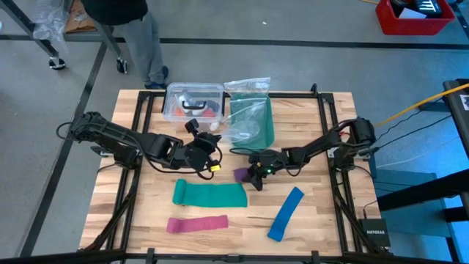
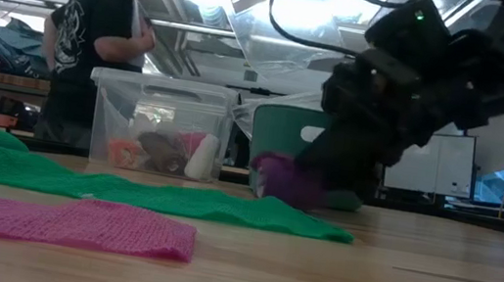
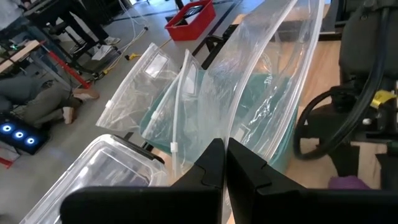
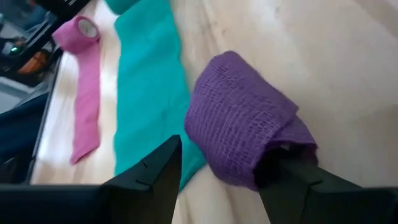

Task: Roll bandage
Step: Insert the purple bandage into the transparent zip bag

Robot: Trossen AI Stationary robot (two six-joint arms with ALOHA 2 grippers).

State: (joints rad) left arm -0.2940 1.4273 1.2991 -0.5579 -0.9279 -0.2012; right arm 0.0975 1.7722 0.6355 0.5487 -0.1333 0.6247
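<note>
- The bandage (image 4: 245,140) lies on the wooden surface (image 1: 322,220) near its middle, just beside the end of the green strip (image 1: 210,193), already a small purple roll rather than a flat strip
- The right end effector (image 1: 256,178) is down at the roll with its fingers (image 4: 149,174) apart, one on each side of it; the roll sits between them, and whether the pads actually touch it I cannot tell
- Judged from that straddle, the fingers stand wide so the bundle can be steadied or turned without being squashed flat
- The left end effector (image 1: 209,154) waits to the left of the roll, fingers (image 3: 214,171) pressed together on the edge of a clear zip bag, pointing toward the clear bags (image 3: 249,93) and the clear bin (image 1: 194,101) at the back edge; it is holding that bag up
- The roll is loose and lumpy, not a tight cylinder: open-weave purple fabric, with a fold bulging out on one side in the right wrist view
- In the low view it shows only as a purple lump under the dark arm
- The pink strip (image 1: 196,224) and blue strip (image 1: 286,213) lie flat nearer the front edge, well apart from the roll, so nothing should snag it
- A person (image 2: 99,31) stands beyond the far edge, clear of both arms
</note>
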